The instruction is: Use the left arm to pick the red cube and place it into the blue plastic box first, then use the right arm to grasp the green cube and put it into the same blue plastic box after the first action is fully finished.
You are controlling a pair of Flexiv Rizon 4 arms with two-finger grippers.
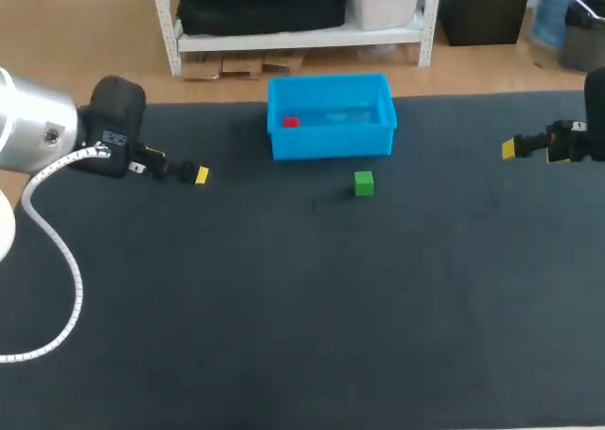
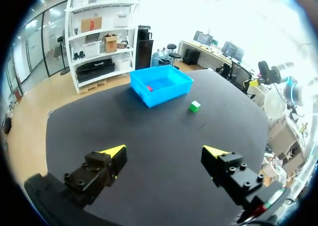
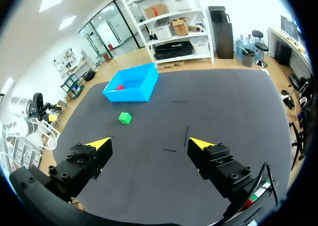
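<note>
Head view: one red cube [image 1: 290, 122], one green cube [image 1: 364, 183], two end effectors [image 2: 164, 151] [image 3: 150, 143] wide.

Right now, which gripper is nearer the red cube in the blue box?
Left. The left gripper is off the left end of the blue box, where the red cube lies; the right gripper is well past its other end.

A robotics lab: left arm [image 1: 38, 129] and right arm [image 1: 596, 113] flank a black-topped table [image 1: 284, 317].

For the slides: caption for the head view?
Red cube in the blue plastic box, green cube outside it, left gripper and right gripper wide apart.
</note>
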